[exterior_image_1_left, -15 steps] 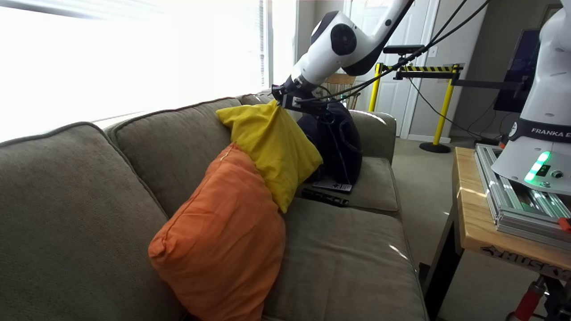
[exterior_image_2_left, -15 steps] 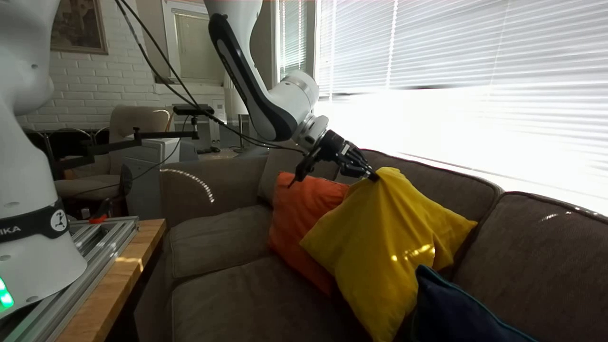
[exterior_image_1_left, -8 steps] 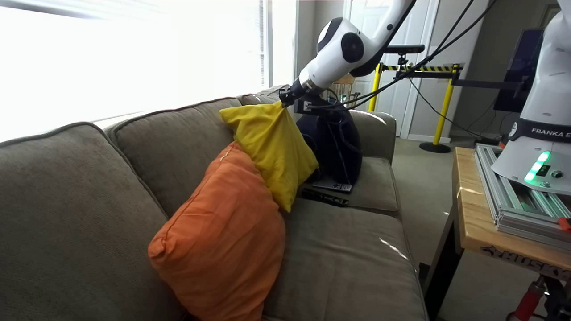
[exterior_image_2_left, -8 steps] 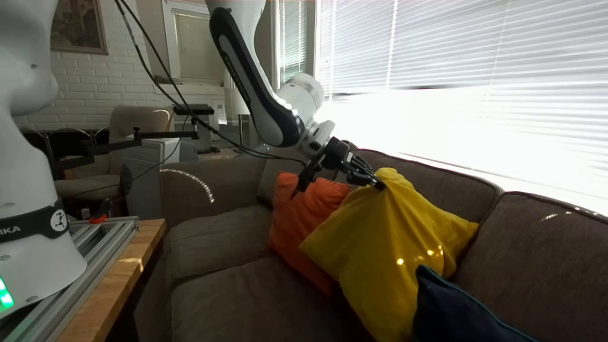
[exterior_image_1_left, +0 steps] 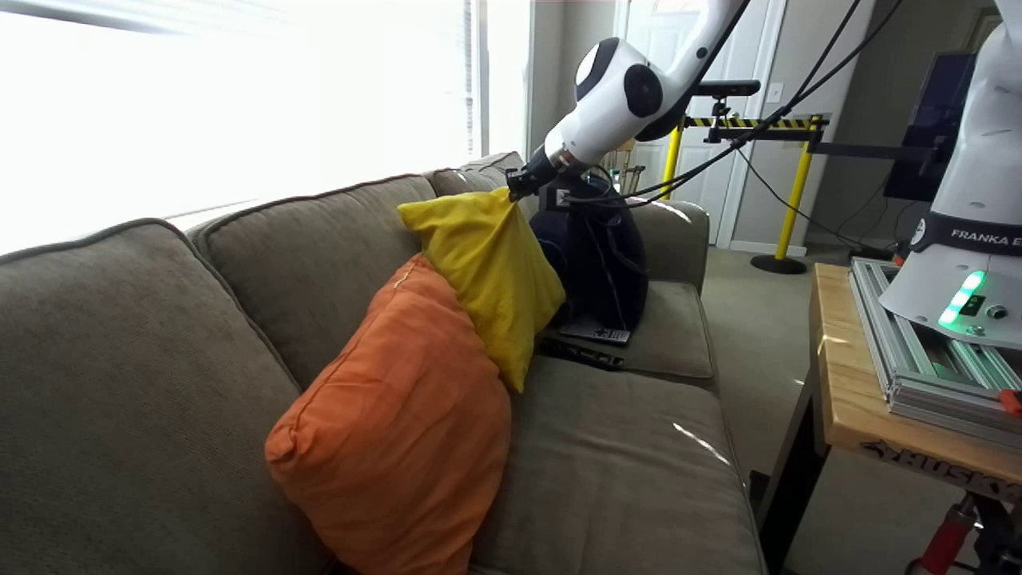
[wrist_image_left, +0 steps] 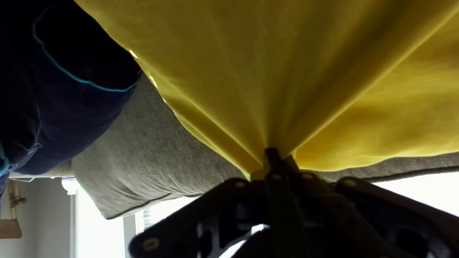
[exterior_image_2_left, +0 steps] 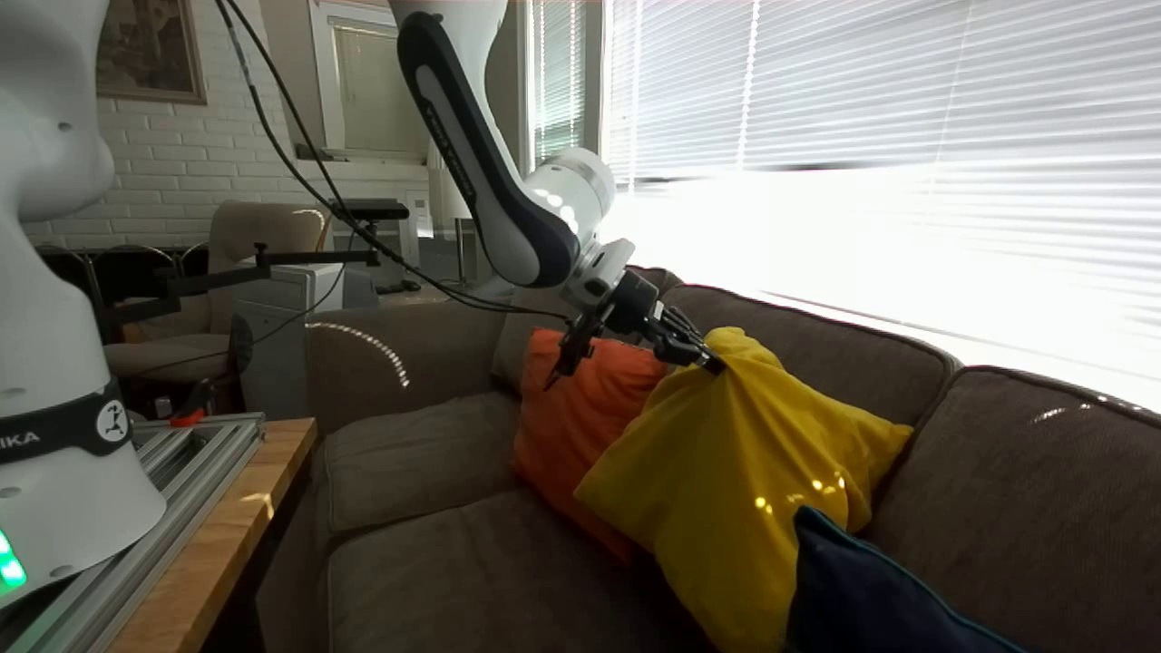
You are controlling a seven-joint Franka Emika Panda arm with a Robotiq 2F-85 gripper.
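From here I see the fingers clamped on a gathered fold of the yellow pillow, tilted on the sofa between the orange pillow and the navy pillow.

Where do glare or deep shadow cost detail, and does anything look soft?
Much of the window is blown out to white in both exterior views; blind slats show higher up in an exterior view, where the yellow pillow catches small bright spots; in the wrist view, the gripper is backlit, dark and rather soft, and the navy pillow sinks toward black.
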